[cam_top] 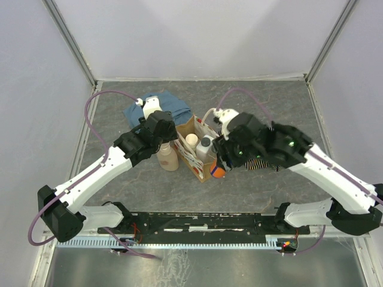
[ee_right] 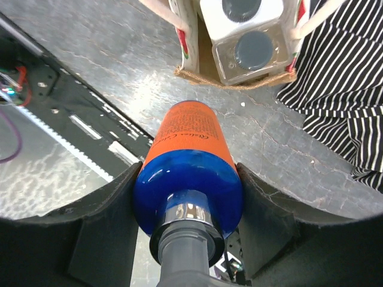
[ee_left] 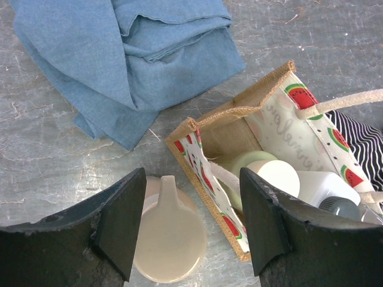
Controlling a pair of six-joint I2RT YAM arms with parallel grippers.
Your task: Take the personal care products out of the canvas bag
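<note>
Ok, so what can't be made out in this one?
Inside the canvas bag: the right gripper overlaps it in the top view, a finger of the left gripper blocks part in the left wrist view; count unclear.
The striped cloth: mostly under the right arm from above, cut by the frame edge in the right wrist view.
The blue-and-orange bottle: its base hides behind its own body in the right wrist view.

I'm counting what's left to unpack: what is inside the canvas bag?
The canvas bag holds a cream-capped bottle and two squarish grey-capped bottles. Their lower bodies and the bag floor are covered, so anything beneath them cannot be seen.
</note>
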